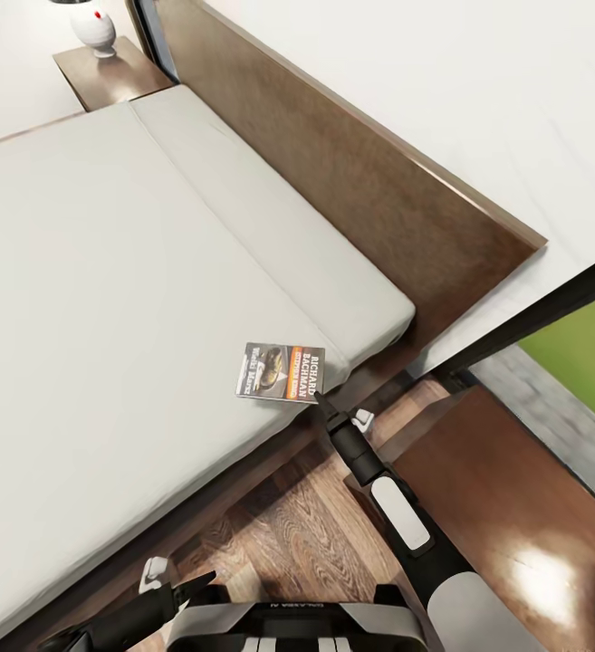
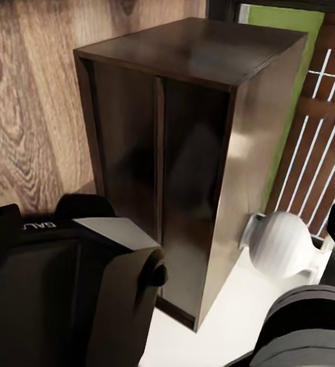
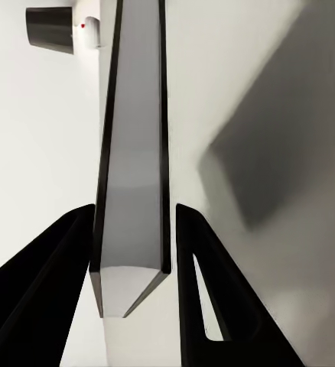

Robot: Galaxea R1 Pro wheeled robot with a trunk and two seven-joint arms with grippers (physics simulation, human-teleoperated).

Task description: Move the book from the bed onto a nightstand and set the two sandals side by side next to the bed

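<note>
Right gripper (image 1: 320,399) is set at the near edge of the book (image 1: 280,371); in the right wrist view the book (image 3: 133,153) is seen edge-on between the two fingers (image 3: 206,290), held by them. The book is held up above the near right corner of the bed (image 1: 107,272), by the headboard (image 1: 351,181). Left gripper (image 1: 184,587) is held low over the floor (image 1: 288,534); whether released or clenched cannot be told. A nightstand (image 1: 514,516) stands right; another (image 1: 107,77) far left.

lamp on far nightstand cut off by the edge.
</note>
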